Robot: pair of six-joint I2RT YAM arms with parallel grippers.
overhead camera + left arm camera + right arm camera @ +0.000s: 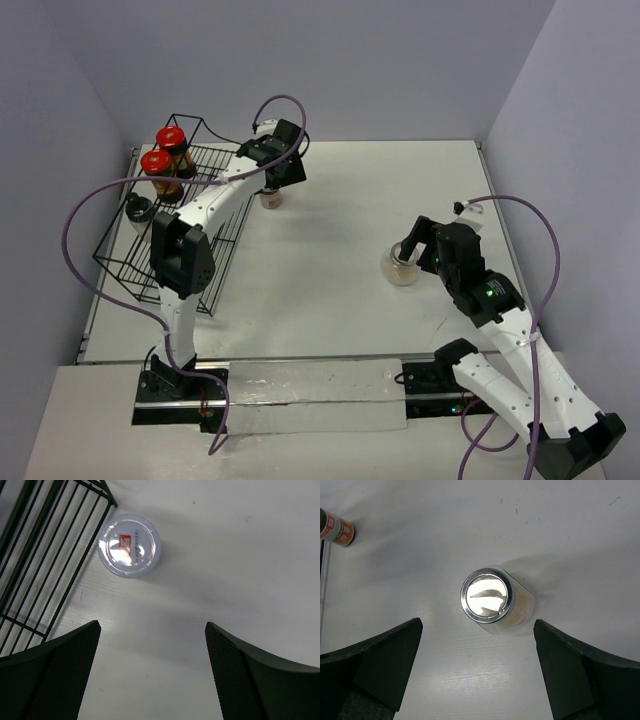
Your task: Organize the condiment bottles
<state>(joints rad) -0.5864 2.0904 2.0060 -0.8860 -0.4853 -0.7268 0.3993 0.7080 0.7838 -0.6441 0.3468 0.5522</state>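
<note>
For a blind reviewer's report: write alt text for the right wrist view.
A clear jar of beige contents with a shiny metal lid stands upright on the white table, seen from above, centred before the open right hand, touching neither dark finger. A small orange-labelled jar shows at the top left edge.

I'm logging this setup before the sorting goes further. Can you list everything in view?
red-lidded jars: two, dark contents, far end of the rack
black-capped jar: one, pale, in the rack, nearer than the red ones
silver-lidded jar: one, red mark on lid, on the table by the rack's corner
wide jar: one, clear, beige fill, shiny lid, on the table right of centre
wire rack: one, black, left side of the table
table: one, white
arms: two, white and black, bases at the near edge
cables: two, purple, one per arm
left gripper: black fingers, open, above the silver-lidded jar
right gripper: black fingers, open, above the wide jar
</note>
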